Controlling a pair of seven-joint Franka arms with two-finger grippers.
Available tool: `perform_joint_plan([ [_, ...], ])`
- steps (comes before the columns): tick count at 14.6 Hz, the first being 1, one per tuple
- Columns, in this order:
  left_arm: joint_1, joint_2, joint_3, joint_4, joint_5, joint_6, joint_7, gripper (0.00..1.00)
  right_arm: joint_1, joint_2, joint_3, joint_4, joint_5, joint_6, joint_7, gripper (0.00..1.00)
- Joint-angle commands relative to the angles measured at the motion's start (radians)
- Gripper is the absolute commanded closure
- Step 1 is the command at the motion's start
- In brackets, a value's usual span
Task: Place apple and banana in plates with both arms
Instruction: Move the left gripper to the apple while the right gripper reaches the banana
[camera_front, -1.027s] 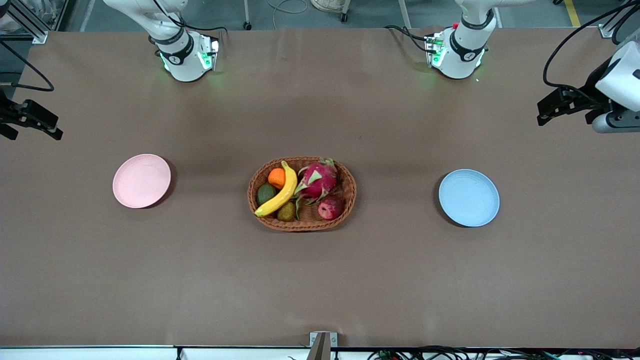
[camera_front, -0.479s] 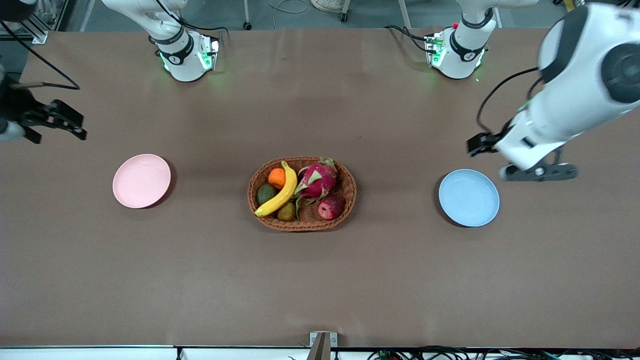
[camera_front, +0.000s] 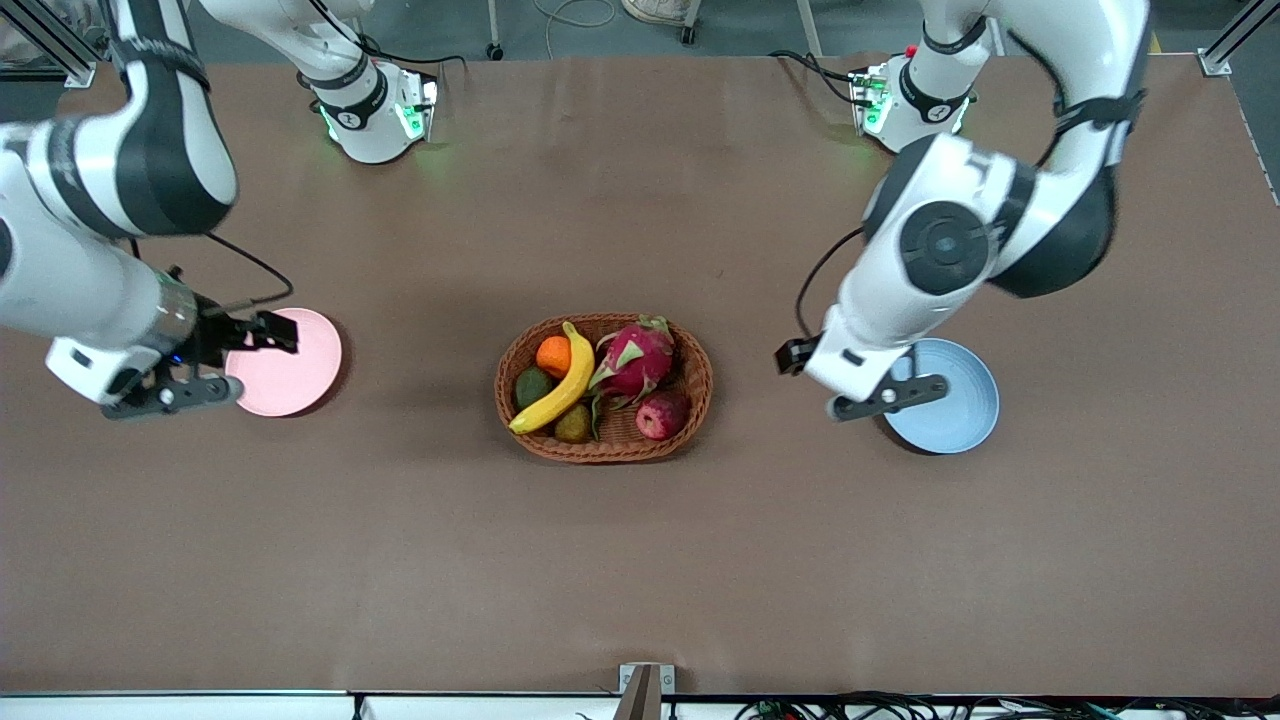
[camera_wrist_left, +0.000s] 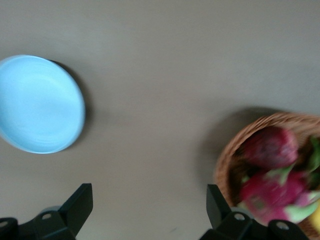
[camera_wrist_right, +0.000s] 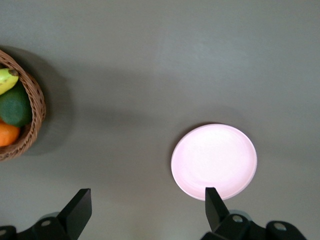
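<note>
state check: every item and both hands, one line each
apple: in basket, untouched
banana: in basket, lying across other fruit
pink plate: empty, toward right arm's end
blue plate: empty, toward left arm's end
left hand: open, holding nothing, over table between blue plate and basket
right hand: open, holding nothing, over table by pink plate
</note>
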Motion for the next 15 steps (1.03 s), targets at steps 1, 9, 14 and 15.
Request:
perform_joint_plan([
  [1, -0.071, 0.151, 0.008, 0.139, -0.008, 0.083, -0.174, 0.0, 0.095, 0.086, -0.006, 0.062, 0.069, 0.025, 0.179, 0.0],
  [9, -0.171, 0.332, 0.008, 0.176, -0.009, 0.388, -0.546, 0.0, 0.3, 0.23, -0.005, 0.062, 0.09, 0.269, 0.744, 0.0],
  [14, -0.2, 0.366, 0.008, 0.164, -0.009, 0.415, -0.657, 0.0, 0.35, 0.327, -0.005, 0.112, 0.173, 0.352, 1.117, 0.16],
  [15, -0.209, 0.375, 0.008, 0.164, -0.009, 0.415, -0.671, 0.0, 0.35, 0.344, -0.005, 0.123, 0.216, 0.354, 1.135, 0.19],
])
